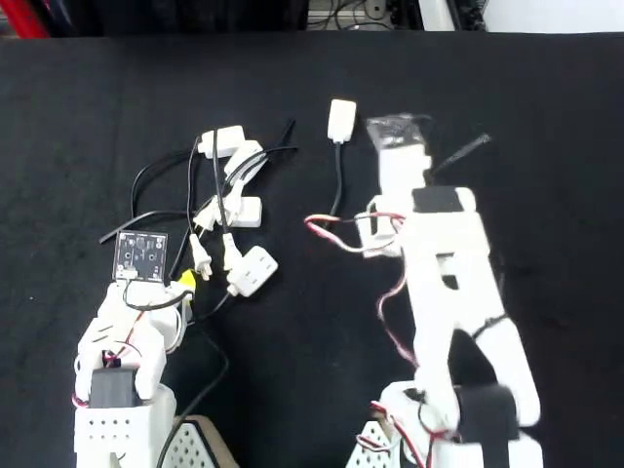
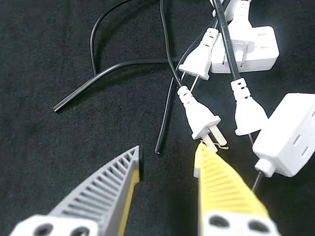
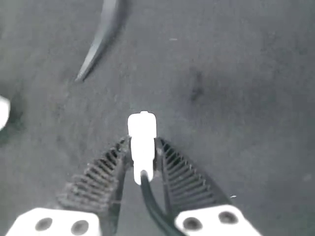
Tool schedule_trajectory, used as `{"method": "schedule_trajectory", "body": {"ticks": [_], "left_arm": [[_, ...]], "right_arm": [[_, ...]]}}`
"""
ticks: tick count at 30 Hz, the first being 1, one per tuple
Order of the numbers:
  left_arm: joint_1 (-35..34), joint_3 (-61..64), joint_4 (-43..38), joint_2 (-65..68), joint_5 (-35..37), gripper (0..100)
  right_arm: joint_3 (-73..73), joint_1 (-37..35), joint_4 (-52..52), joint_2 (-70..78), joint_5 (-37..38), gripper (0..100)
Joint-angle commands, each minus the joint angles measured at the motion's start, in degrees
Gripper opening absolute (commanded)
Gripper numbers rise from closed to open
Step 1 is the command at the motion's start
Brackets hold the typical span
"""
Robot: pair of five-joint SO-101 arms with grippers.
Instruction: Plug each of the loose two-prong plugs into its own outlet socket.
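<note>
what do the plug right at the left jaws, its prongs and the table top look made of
Plug: white moulded plastic, smooth and faintly glossy, with a ribbed strain relief.
Prongs: likely bare metal, flat pale shiny blades.
Table top: probably black cloth or felt, matte with a fine speckled nap.

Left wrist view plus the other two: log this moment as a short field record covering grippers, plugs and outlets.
left gripper: open, yellow fingertip right by the bare prongs of the loose plug
right gripper: shut on the held plug, white with a black cord
near outlet block: white, beside the loose plug, nothing plugged into the visible sockets
far outlet block: white, beyond it among the plugs
cords: black, tangled across the table
</note>
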Motion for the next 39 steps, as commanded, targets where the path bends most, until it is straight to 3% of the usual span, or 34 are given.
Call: {"method": "schedule_trajectory", "body": {"ticks": [1, 11, 19, 25, 32, 39], "left_arm": [[-0.4, 0.92, 0.0, -0.18, -0.62, 19], [0.04, -6.02, 0.44, -0.18, -0.62, 19], [9.1, -10.59, 1.58, 2.37, -0.26, 19], [9.98, -24.48, 2.11, 21.1, -0.79, 19], [21.49, -44.0, 8.88, 49.58, -6.86, 19], [24.92, -42.77, 1.41, 56.44, -11.69, 19]], "right_arm": [[-1.36, 0.18, -0.53, -6.73, 7.74, 1.1], [12.7, 4.22, -4.66, -17.54, 11.52, 1.1], [17.19, 4.04, -9.41, -17.45, 13.1, 1.1], [17.71, 3.96, -11.25, -15.16, 12.66, 1.1], [14.99, 4.22, -12.4, -7.69, 12.66, 1.1], [14.99, 4.22, -12.4, -7.43, 12.66, 1.1]]}}
